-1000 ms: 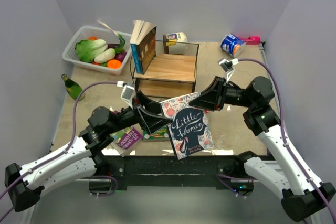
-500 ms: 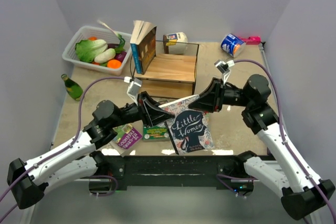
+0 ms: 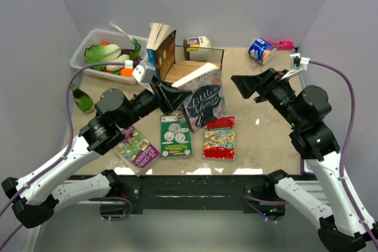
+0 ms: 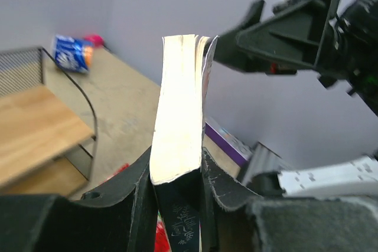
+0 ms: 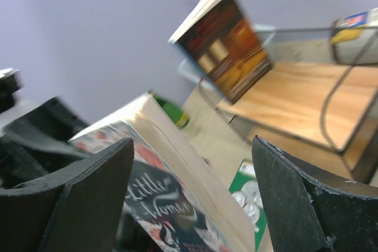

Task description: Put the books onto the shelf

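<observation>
Now the handover is over. The left end effector (image 3: pixel 170 95) alone has the dark grey paperback (image 3: pixel 204 101) with white script title and flowered border. Its jaws are pinched on the left side of the book, and the cream page edges face the left wrist camera. Half a second ago both arms held the book low over the front of the table (image 3: pixel 260 140). It is now lifted, tilted and carried toward 12 o'clock. Its top edge sits right at the front of the small black-wire shelf with light wooden boards (image 3: pixel 188 70); can't tell if it touches the frame. The right end effector (image 3: pixel 244 84) has let go. Its jaws are spread wide with nothing between them, and it has pulled off to 3 o'clock of the book, well apart.

Lifting the book uncovers a red-covered thin paperback (image 3: pixel 219 138), flat on the table at 5 o'clock of the held one. A green-covered thin paperback (image 3: pixel 175 136) now shows fully at 6 o'clock. A purple-and-green paperback (image 3: pixel 137 147) lies flat at 7 o'clock. A brown-covered paperback (image 3: pixel 162 51) already stands at the shelf's left end, leaning and fanned open.

Judgement: one book is shelved, one is on its way, and at least three are left on the table. The left arm likely needs to stand the dark grey paperback upright beside the brown one. The right arm looks free to fetch the red one.
</observation>
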